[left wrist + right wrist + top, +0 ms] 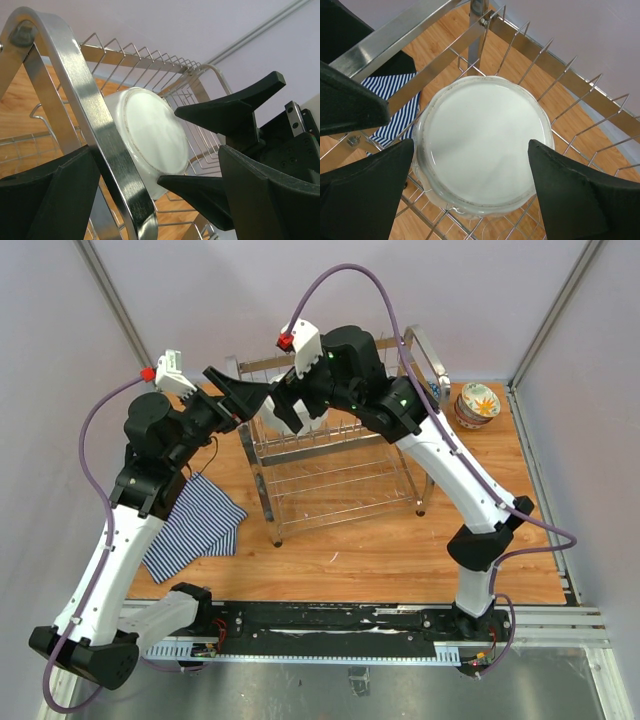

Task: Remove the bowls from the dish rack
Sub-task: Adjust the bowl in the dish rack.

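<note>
Well, glossy white bowl (482, 145), scalloped rim, inside chrome dish rack (570, 76).

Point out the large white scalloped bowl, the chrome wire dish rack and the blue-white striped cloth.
large white scalloped bowl (482, 145): right wrist view, middle of its face.
chrome dish rack (102, 135): left wrist view, flat handle band.
blue-white striped cloth (195, 525): top external view, its centre.

One dish rack (330, 475). One white bowl (485, 120) in it, between the fingers of the right tool (471, 143). One stack of small bowls (478, 402) well right of that tool, number unclear. One striped cloth (195, 525) near the left tool (240, 400). Two tools.
</note>
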Controlling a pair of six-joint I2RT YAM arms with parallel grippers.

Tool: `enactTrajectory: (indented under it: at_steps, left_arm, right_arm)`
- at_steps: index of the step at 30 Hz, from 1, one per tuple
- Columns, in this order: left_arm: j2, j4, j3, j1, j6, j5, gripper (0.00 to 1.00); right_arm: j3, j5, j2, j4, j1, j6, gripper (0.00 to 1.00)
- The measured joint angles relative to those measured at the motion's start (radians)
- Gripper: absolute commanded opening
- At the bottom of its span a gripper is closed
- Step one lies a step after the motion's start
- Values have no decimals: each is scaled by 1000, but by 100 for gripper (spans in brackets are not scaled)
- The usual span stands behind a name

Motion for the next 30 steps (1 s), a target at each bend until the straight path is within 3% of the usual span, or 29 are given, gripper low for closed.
enactTrajectory:
  at_steps: [30]
  left_arm:
    - [-24,-6,-18,-10,-3,-9,98]
  right_arm:
    - [-97,-33,-73,-6,-1,97,99]
